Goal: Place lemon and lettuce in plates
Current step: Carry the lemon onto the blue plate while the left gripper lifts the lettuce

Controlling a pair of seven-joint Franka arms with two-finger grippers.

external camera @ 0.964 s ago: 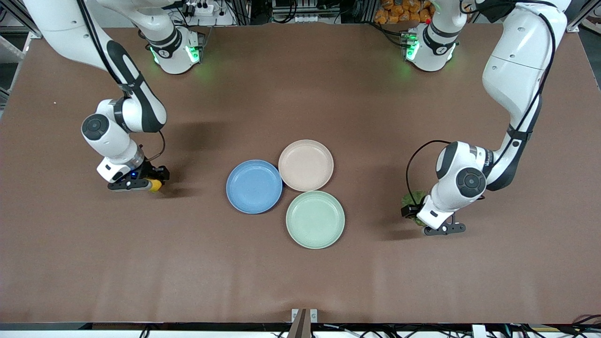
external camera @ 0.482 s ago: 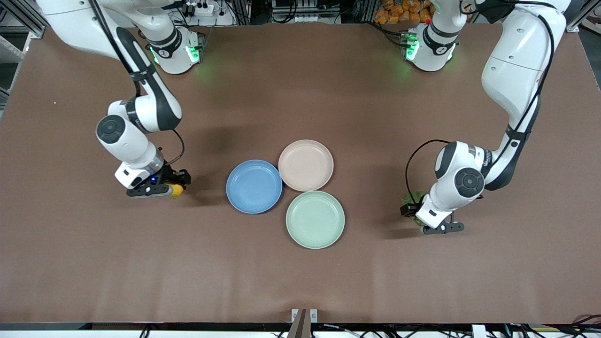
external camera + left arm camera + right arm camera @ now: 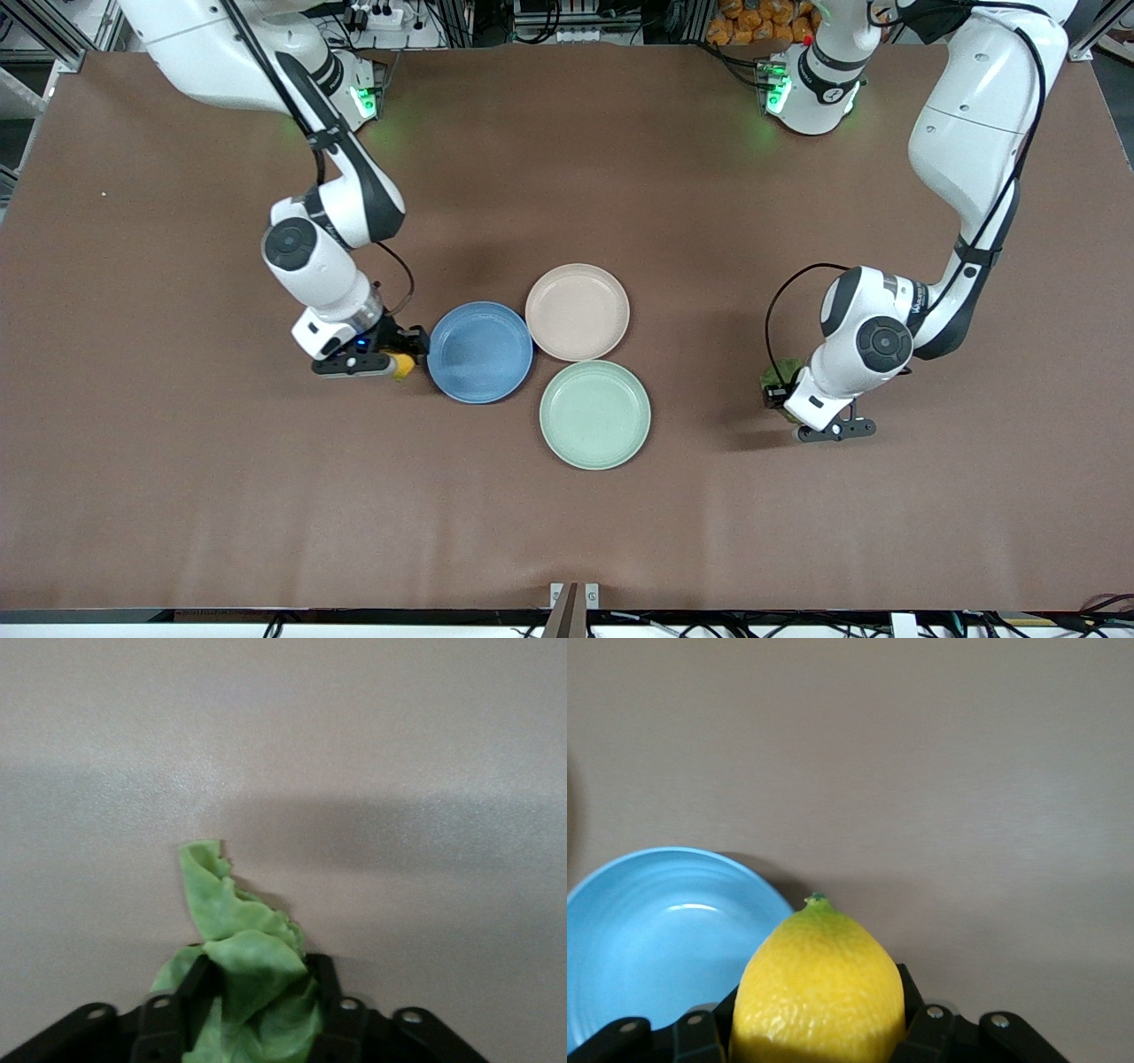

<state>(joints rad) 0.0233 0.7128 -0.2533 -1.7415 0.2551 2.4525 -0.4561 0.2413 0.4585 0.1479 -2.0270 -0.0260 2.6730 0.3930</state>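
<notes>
My right gripper (image 3: 399,361) is shut on the yellow lemon (image 3: 403,364) and holds it just beside the rim of the blue plate (image 3: 479,352), toward the right arm's end. The right wrist view shows the lemon (image 3: 818,988) between the fingers and the blue plate (image 3: 647,939) close by. The beige-pink plate (image 3: 577,311) touches the blue one. My left gripper (image 3: 780,392) is closing on the green lettuce (image 3: 773,376), low over the table toward the left arm's end. In the left wrist view the lettuce (image 3: 244,970) lies crumpled between the fingers.
A pale mint-green plate (image 3: 594,414) lies nearer the front camera, touching the beige-pink plate. The brown table (image 3: 567,532) spreads bare around them.
My right gripper has carried the lemon across the table toward the blue plate and is now at its rim. The left gripper with the lettuce has barely moved.
</notes>
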